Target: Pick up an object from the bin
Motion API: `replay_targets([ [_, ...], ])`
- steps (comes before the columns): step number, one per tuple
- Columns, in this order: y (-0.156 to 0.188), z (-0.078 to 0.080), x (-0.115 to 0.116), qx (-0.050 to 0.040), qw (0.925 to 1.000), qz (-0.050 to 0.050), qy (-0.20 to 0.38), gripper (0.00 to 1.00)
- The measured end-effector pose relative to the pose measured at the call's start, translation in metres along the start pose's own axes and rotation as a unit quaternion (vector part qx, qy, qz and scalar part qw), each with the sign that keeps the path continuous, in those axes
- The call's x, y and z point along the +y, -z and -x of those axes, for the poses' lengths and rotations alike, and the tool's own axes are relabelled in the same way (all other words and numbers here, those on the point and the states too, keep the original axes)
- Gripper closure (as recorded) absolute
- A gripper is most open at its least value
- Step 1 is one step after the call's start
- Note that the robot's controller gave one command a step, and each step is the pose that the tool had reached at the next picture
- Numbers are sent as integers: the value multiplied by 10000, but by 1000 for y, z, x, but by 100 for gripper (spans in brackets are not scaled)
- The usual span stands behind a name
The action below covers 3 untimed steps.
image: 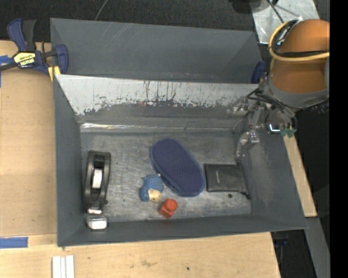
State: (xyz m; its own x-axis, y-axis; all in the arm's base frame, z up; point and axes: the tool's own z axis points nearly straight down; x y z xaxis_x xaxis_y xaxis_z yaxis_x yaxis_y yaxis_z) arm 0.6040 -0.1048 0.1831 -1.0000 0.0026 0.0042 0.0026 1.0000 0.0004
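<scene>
— While looking down into the grey bin (162, 57), see the gripper (246, 139) by the right wall; hangs near the back edge of a flat black square (225, 178); open or shut, cannot tell.
— Holding anything?
— Seems to hold nothing; likely best to pick that black square, flat on the floor at the right; just beside it, a big dark blue oval (176, 167).
— Why so spread out?
— Dropped in loose, probably; small blue toy (151, 187) and red block (169, 208) in front, black tape holder (97, 181) far left; room to grab each alone.
— Any words to read?
— None clear enough.
</scene>
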Motion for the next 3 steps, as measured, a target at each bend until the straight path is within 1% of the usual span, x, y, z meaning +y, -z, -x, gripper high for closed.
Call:
replay_targets([
  [1,-111,-69,-30,-68,9921,-12,1251,0],
  [2,-106,-64,-29,-148,9918,-35,1270,100],
  [3,-27,-63,-39,-74,9885,-28,1513,100],
])
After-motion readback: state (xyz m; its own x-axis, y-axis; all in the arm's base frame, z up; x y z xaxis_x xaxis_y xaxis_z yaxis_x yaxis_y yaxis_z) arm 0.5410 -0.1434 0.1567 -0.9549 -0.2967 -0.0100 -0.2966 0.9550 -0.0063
